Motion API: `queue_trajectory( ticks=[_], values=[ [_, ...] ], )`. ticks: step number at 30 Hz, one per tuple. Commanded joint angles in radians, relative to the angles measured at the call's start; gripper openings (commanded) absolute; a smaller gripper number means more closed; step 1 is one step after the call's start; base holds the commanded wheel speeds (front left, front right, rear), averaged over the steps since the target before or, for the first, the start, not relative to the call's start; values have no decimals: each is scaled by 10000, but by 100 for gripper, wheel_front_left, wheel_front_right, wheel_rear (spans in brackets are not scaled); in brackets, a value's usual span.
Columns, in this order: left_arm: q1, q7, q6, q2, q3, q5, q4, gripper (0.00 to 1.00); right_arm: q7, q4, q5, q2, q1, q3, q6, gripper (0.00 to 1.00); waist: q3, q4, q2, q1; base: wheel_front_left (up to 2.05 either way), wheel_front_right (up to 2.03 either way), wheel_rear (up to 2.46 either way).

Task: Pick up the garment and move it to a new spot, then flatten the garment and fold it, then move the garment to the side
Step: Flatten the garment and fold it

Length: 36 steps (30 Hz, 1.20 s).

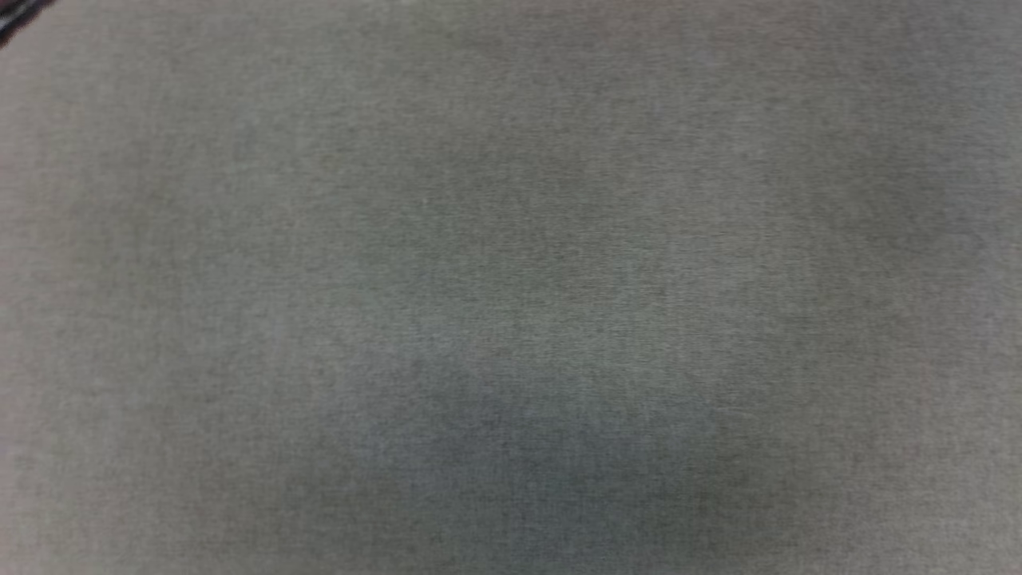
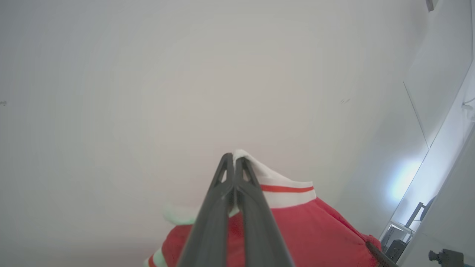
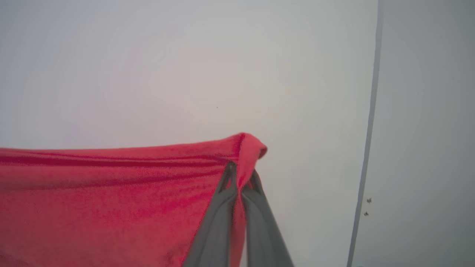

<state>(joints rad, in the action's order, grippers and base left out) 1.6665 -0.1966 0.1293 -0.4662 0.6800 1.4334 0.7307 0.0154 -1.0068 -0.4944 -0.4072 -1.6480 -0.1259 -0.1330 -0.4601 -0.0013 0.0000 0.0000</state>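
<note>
The left gripper (image 2: pixel 234 157) is clamping the white-trimmed edge of the garment (image 2: pixel 315 230) and the right gripper (image 3: pixel 241 174) a red corner (fingers pressed together on cloth) — it is hanging aloft — so the pick-up is looking done, with placing, flattening, folding and setting aside all waiting.

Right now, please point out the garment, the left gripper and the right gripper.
garment (image 3: pixel 111 200): right wrist view, red body cloth.
left gripper (image 2: pixel 233 159): left wrist view, between fingertips.
right gripper (image 3: pixel 242 173): right wrist view, between fingertips.
</note>
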Motion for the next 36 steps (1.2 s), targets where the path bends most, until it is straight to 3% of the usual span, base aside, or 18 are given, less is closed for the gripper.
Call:
queue_trajectory(
  ticks=[1,7,13,16,23,30,36],
  values=[
    [147,-130,-26,-27,-188,156,299,0,305,-340,138,-17,-42,172,43,0,15,-223,0,0,0,0,0],
    [-1219,136,-11,89,226,540,-252,0,585,-1053,35,426,986,-301,40,0,123,-361,0,0,0,0,0],
    [-4606,75,-3,-496,682,1312,-2928,0,331,-129,-1225,97,3556,-1221,32,0,313,-262,0,0,0,0,0],
    [-6416,-172,-3,-1007,1032,1231,-4071,0,-28,1097,-2246,-308,5197,-1856,31,0,446,-206,0,0,0,0,0],
    [-9793,-608,-3,-1985,1397,978,-6311,0,-732,4332,-4417,-2171,9135,-2220,32,0,874,-97,0,0,0,0,0],
    [-12249,-687,-3,-2749,1298,343,-7871,0,-1122,7234,-5400,-3361,12510,-1374,32,0,1240,-100,0,0,0,0,0],
    [-14161,-687,-3,-2998,437,-324,-9148,0,-1646,8998,-5532,-3602,15167,62,32,0,1352,-31,0,0,0,0,0]
  ],
)
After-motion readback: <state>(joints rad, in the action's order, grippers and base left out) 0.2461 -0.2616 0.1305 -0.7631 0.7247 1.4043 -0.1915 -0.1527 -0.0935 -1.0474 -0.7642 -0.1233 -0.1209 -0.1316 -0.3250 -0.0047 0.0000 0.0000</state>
